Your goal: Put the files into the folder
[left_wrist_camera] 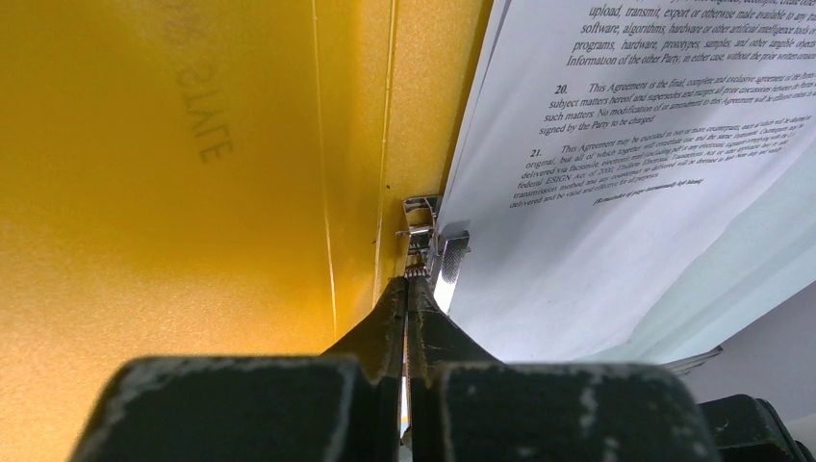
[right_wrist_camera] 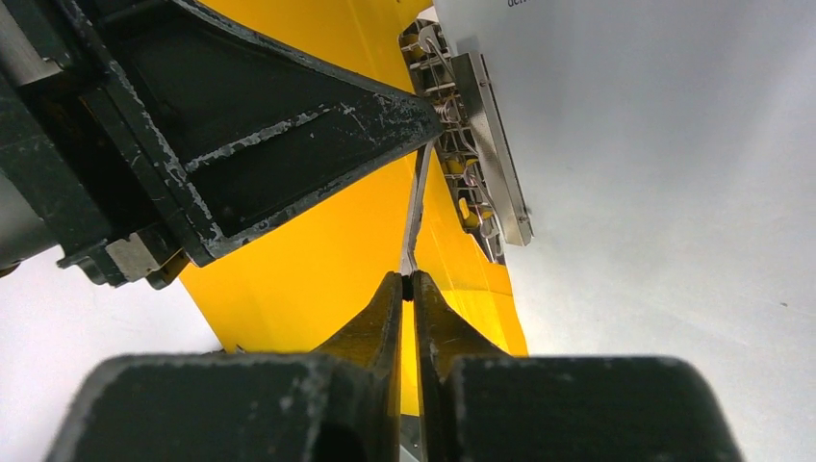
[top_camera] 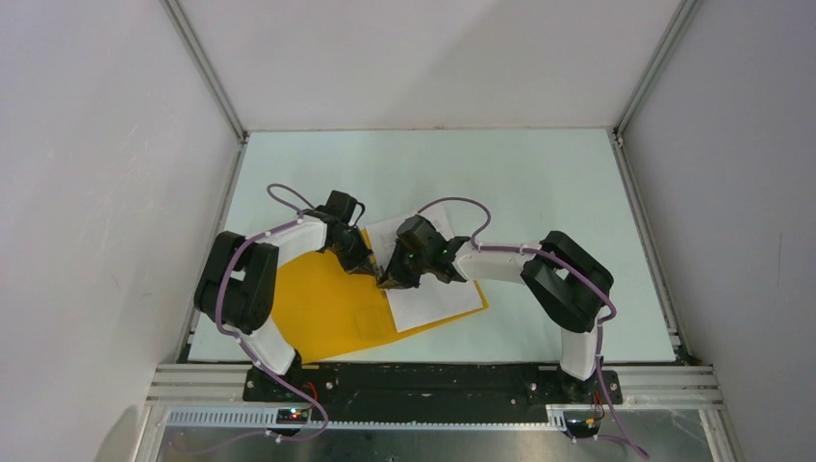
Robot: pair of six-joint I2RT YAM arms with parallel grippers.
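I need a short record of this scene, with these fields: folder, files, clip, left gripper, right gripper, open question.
folder: yellow, lying open on the table
files: printed side up, on the right half of the folder
clip: metal, at the spine, along the left edge of the files
left gripper: shut, tips at the clip
right gripper: shut on the thin lever of the clip
open question: whether the clip already clamps the files cannot be told
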